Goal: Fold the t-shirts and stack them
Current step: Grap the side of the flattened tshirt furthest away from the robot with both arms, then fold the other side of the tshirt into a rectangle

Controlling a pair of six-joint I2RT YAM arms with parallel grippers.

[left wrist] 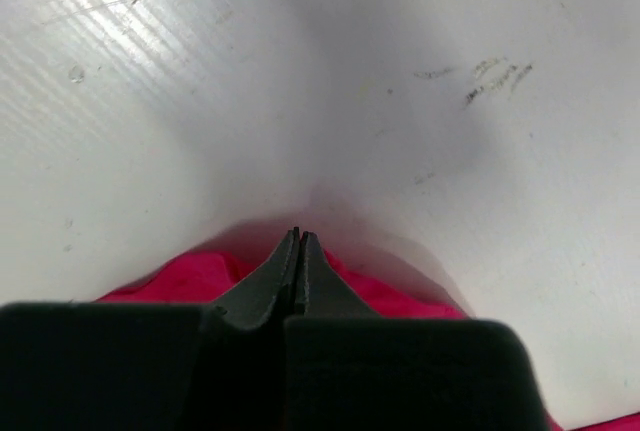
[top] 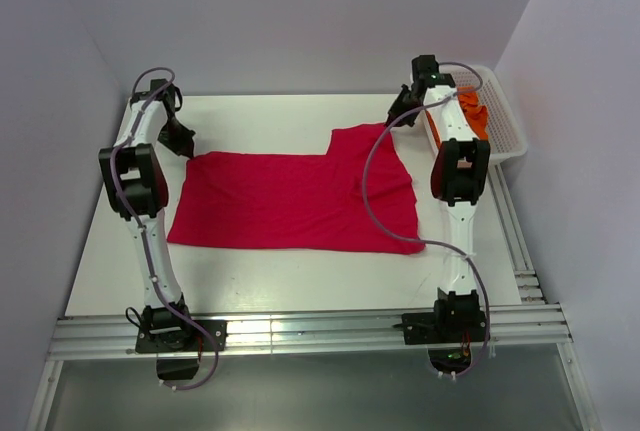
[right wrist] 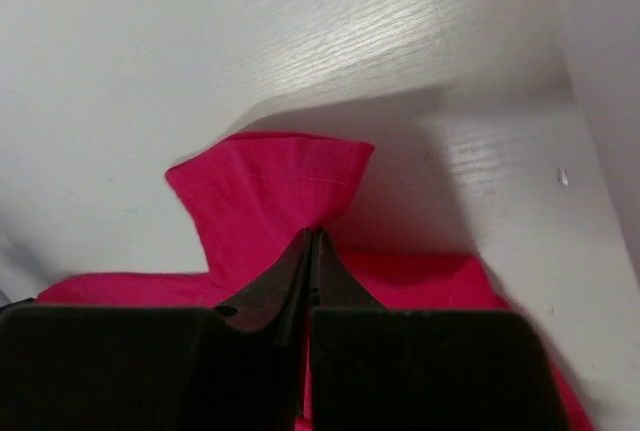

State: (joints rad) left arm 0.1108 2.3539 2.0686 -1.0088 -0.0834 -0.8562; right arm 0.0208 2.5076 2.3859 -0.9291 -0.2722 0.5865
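**Both grippers clenched at the far corners of the crimson shirt**

Top external view: the crimson t-shirt lies spread across the middle of the white table, mostly flat, with one part reaching further back on the right side. The left gripper sits at the shirt's far left corner. The right gripper sits at the far right corner, where the cloth reaches back. The orange t-shirt is bunched inside the white mesh basket, which stands at the far right edge of the table, just behind the right arm.

Left wrist view: the left gripper is clenched, its two fingers pressed together to a single point over bare table. Crimson t-shirt cloth rises against both sides of the fingers, just behind the tips – whether any of it is caught between them cannot be told.

Right wrist view: the right gripper is also clenched, and here the crimson t-shirt runs straight into the closed tips – a hemmed flap stands up beyond them, casting a shadow on the table. It looks pinched by that edge.
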